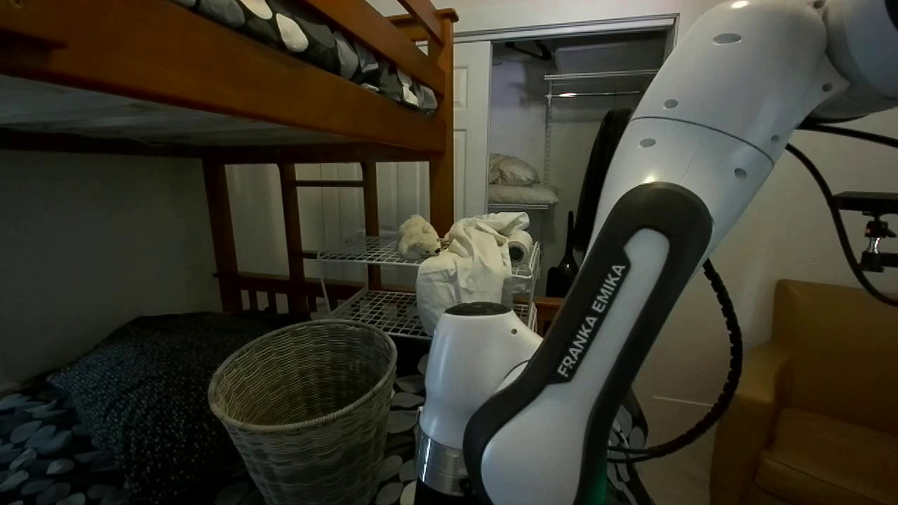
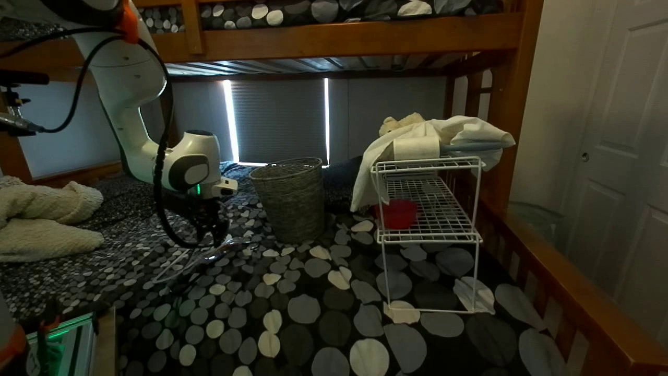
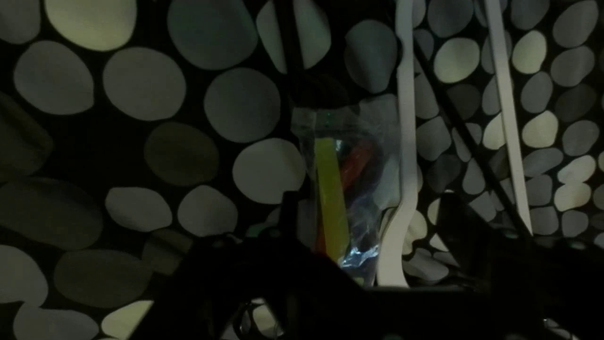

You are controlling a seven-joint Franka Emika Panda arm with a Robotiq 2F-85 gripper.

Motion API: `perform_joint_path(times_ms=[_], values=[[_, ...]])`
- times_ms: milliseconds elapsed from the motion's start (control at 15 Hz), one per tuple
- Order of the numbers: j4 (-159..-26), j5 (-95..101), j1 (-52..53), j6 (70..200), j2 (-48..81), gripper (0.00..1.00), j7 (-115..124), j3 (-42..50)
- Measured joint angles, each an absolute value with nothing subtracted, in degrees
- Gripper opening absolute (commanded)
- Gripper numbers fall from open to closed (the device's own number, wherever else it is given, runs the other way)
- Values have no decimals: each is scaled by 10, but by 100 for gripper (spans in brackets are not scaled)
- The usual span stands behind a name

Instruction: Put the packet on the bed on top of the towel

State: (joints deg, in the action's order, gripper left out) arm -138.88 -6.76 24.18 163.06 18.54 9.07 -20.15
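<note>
In the wrist view, a clear plastic packet (image 3: pixel 332 198) showing yellow and red inside lies just right of the frame's centre, on the worktop (image 3: pixel 141 80), a bed patterned with pale spots on black. The hand (image 3: pixel 368 194) shows as a dark outline along the bottom edge. Its two fingers are spread well apart, and the packet appears between them, nearer the finger on the left of the frame; whether they touch it is too dark to tell. A long white strip (image 3: pixel 407 118) runs just right of the packet.

In an exterior view the hand points down at left of centre, with the packet just below it. A wicker basket (image 2: pixel 289 203) stands upright near the centre. Right of it, a wire rack (image 2: pixel 428 241) carries a red bowl (image 2: pixel 399 214) on its lower shelf and a white cloth (image 2: pixel 380 151) draped over its top.
</note>
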Motion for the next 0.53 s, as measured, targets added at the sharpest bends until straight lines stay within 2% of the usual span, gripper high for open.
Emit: perform_joint_path(times_ms=[67, 200, 267, 467, 533], values=[[-1386, -61, 250, 1636, 194, 47, 105, -196], [-1379, -48, 269, 1649, 209, 50, 132, -181], [-1376, -42, 279, 1654, 214, 57, 144, -172], [-1367, -23, 307, 1658, 223, 68, 176, -141], [-1364, -16, 315, 1658, 226, 64, 186, -130]])
